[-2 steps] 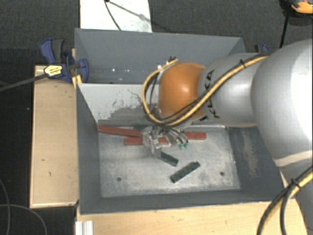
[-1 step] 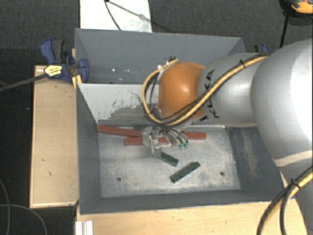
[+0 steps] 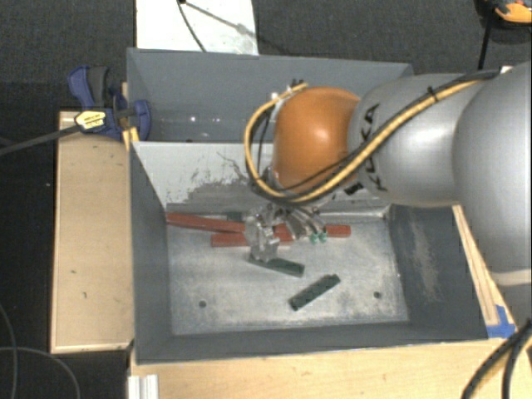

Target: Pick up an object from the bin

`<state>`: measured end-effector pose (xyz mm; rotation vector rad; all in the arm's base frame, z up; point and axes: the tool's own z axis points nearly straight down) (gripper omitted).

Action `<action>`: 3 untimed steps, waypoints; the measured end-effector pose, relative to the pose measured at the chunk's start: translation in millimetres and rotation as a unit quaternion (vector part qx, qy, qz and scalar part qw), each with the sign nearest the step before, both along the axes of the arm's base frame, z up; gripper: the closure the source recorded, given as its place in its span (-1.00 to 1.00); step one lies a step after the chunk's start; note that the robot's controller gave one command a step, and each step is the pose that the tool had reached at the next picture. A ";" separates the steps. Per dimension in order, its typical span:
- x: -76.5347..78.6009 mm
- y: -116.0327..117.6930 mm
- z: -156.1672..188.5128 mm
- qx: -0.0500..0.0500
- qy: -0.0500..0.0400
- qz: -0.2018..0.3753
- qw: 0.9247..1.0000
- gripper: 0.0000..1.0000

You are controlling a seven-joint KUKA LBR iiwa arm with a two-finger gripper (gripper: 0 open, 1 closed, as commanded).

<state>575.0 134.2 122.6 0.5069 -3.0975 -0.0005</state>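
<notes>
My gripper [image 3: 268, 241] hangs low over the middle of the bin, just under the orange wrist cover. Its metal fingers [image 3: 264, 235] come down onto the heap of reddish-brown sticks [image 3: 204, 221] lying across the back of the floor. A short dark green bar [image 3: 280, 265] lies directly below the fingertips, touching or nearly touching them. A second dark green bar [image 3: 314, 293] lies a little nearer the front, tilted, apart from the gripper. Nothing can be made out between the fingers.
One reddish stick [image 3: 337, 231] pokes out to the right of the gripper. The arm and its orange cover hide the back middle of the bin. The left and front parts of the bin floor are bare grey metal.
</notes>
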 end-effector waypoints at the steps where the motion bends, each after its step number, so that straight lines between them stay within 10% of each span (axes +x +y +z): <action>1: -5.7 -55.9 46.9 0.000 -0.004 -0.010 1.000 -1.00; 3: -12.1 -59.3 11.4 0.001 -0.005 -0.052 0.999 -1.00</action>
